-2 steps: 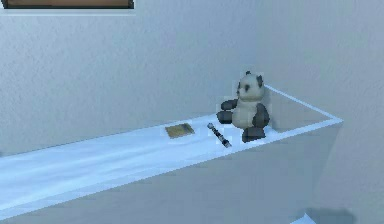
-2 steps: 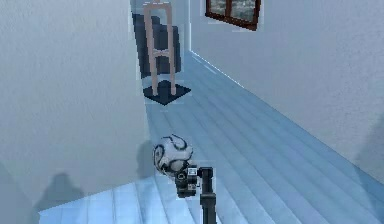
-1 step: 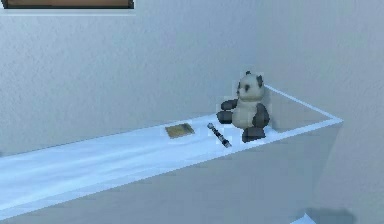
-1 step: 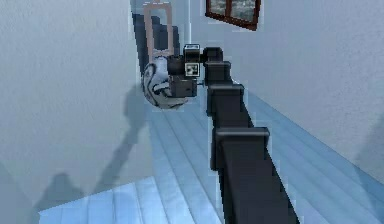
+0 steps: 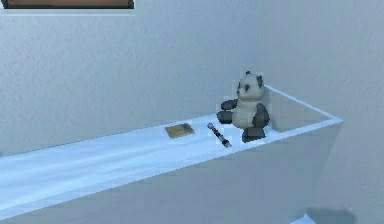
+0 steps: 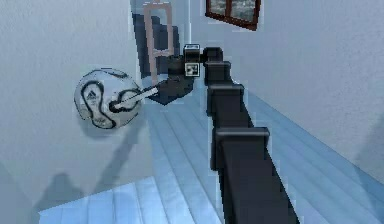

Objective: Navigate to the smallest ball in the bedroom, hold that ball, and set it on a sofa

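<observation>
Swinging the base round while the arm is stretched out risks knocking the black-and-white ball, which the tool holds clear of every surface, against the pale wall behind it (it looks near) and dropping it.

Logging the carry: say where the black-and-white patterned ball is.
Arm side view's left: the black-and-white patterned ball hangs at the gripper's far end, before the pale wall.

Black-and-white ball midair at hand tip
</observation>
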You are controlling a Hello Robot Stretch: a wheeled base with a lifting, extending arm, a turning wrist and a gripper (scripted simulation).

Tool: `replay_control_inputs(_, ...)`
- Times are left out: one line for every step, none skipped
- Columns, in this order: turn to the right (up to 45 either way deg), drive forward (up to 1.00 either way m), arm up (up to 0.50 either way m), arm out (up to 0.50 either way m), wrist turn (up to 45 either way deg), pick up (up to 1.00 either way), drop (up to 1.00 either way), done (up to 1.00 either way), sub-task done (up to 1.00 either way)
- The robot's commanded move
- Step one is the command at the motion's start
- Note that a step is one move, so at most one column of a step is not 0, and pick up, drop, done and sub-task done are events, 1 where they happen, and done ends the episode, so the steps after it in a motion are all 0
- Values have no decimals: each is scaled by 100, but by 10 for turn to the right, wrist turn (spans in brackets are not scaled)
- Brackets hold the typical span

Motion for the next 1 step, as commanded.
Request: replay_control_inputs(0,0,0,0,-450,0,0,0,0)
